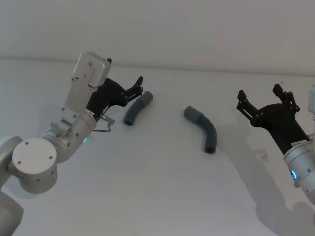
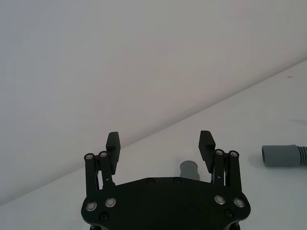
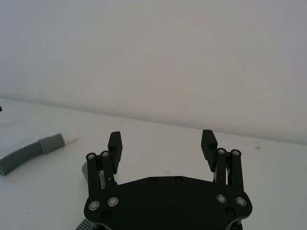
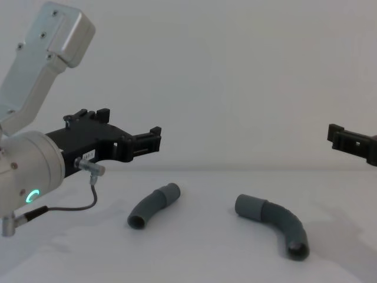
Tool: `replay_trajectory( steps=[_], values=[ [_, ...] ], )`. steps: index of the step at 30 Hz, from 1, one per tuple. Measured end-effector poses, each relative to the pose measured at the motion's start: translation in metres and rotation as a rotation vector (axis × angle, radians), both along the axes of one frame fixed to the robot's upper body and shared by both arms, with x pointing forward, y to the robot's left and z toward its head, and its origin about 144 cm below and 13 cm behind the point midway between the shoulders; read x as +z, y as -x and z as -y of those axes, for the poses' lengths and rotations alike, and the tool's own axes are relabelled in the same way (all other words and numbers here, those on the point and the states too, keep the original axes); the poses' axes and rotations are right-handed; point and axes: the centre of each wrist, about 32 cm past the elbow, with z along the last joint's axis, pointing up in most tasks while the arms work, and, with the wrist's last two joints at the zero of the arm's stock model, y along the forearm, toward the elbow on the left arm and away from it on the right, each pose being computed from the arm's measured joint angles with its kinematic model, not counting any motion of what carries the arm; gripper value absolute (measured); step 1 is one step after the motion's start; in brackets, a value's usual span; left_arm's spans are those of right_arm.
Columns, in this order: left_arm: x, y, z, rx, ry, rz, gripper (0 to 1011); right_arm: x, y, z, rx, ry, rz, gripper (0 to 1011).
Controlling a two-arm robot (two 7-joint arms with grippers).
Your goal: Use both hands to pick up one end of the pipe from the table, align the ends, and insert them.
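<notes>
A shorter hose piece (image 1: 137,109) and a longer hose piece (image 1: 204,129), both curved and dark grey, lie apart on a white bench (image 1: 162,191).
The left end effector (image 1: 137,87), fingers spread, hovers just beside the shorter hose piece's far end; the right end effector (image 1: 259,93), also spread, hangs well apart from the longer hose piece.

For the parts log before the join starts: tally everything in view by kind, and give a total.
Dark grey ribbed curved hose pieces: 2, the shorter piece and the longer piece.
Black plastic two-finger tools: 2, the left tool and the right tool, both open.
Matt white flat table: 1.
Total: 5.
</notes>
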Motion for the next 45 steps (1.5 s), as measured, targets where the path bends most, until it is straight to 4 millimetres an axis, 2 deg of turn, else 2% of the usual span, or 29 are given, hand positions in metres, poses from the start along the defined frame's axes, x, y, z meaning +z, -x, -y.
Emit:
replay_trajectory(
  steps=[45],
  values=[
    [0.0000,0.0000,0.0000,0.000,0.000,0.000,1000,0.0000,0.0000,0.0000,0.000,0.000,0.000,1004]
  ],
)
